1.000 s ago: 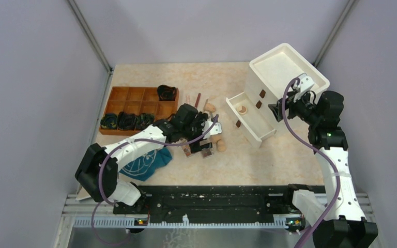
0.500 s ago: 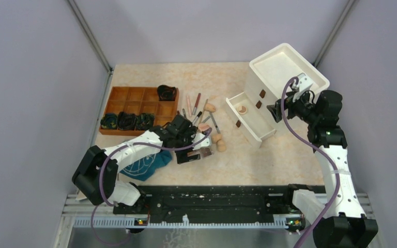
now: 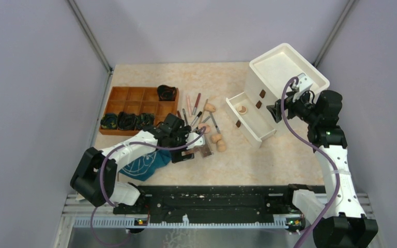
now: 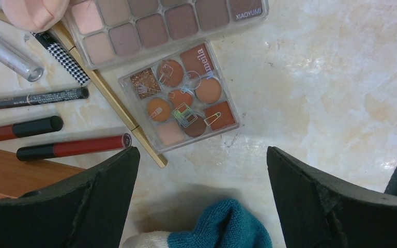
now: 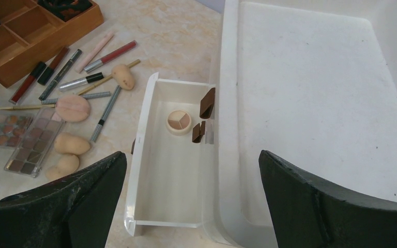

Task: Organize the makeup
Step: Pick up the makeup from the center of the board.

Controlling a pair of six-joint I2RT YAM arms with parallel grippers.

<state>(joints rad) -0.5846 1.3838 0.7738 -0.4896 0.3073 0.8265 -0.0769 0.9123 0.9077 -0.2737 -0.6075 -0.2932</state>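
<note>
The larger eyeshadow palette point(image 4: 165, 26) and a pink sponge point(image 4: 33, 13) run off the left wrist view's top edge. The teal cloth point(image 4: 222, 230) is cut by its bottom edge, the wooden tray point(image 4: 10, 173) by its left.

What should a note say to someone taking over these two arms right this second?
Left gripper: open, empty, low over the table beside the small eyeshadow palette.
Right gripper: open, empty, above the open drawer.
Done: the round compact lies in that drawer.
Left: the small palette, the larger palette, the tan sponges, and the pencils and tubes lie loose on the table between the wooden tray and the drawer.
</note>
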